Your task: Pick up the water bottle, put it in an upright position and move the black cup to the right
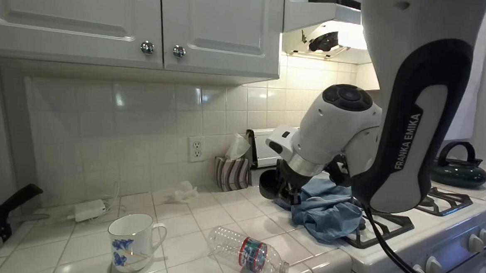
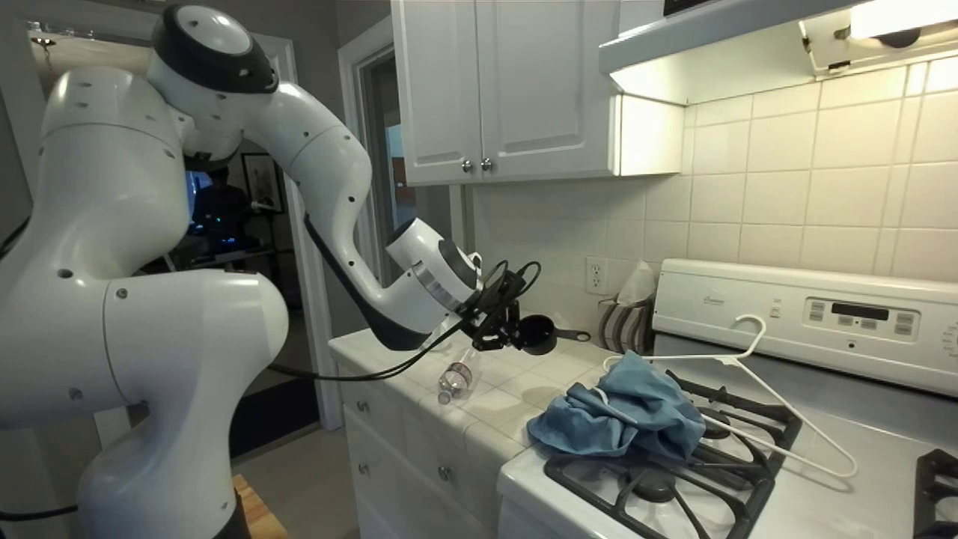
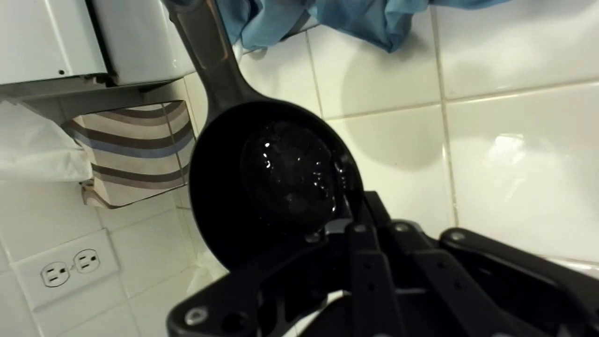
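I grip the black cup [image 3: 276, 182] in my end effector [image 3: 358, 213], handle pointing away, while the water bottle [image 1: 250, 253] lies flat, cap toward the front edge of the counter [image 1: 192, 271].

1. White cabinets [image 1: 221, 27] with round metal knobs [image 1: 147, 47] hang above a tiled bench [image 1: 188, 233].
2. Pale tiles [image 2: 786, 195] line the wall [image 1: 89, 136] around an outlet [image 1: 196, 149].
3. A lit range hood [image 2: 718, 60] brightens tiles behind a white stove [image 2: 894, 427].
4. A doorway [image 2: 314, 314] stands beyond the pale floor [image 2: 296, 483].
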You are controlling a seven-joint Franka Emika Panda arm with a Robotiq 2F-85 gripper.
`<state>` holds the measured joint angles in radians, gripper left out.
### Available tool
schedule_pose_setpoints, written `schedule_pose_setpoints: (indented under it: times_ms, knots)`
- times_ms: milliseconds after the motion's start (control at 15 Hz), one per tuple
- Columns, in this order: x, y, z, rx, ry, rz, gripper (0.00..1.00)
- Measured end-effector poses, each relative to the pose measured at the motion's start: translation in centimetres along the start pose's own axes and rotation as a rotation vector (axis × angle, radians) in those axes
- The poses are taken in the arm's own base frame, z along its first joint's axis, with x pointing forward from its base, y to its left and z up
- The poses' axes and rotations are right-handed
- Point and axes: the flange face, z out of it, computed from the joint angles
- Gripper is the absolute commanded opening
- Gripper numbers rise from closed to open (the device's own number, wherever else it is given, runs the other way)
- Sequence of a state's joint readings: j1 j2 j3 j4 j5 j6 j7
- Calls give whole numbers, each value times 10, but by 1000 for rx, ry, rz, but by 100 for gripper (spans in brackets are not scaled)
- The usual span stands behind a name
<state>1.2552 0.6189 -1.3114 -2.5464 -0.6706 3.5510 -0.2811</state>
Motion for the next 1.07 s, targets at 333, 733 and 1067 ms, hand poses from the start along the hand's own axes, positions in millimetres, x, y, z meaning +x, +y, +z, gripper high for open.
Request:
schedule_pose_setpoints:
  times_ms: [333,733,1067]
  knots:
    - [-8,6,0,-24,14,7,1]
    - [0,-3,15,136,12,-100,1]
    - [-24,2,5,269,-24,-78,1]
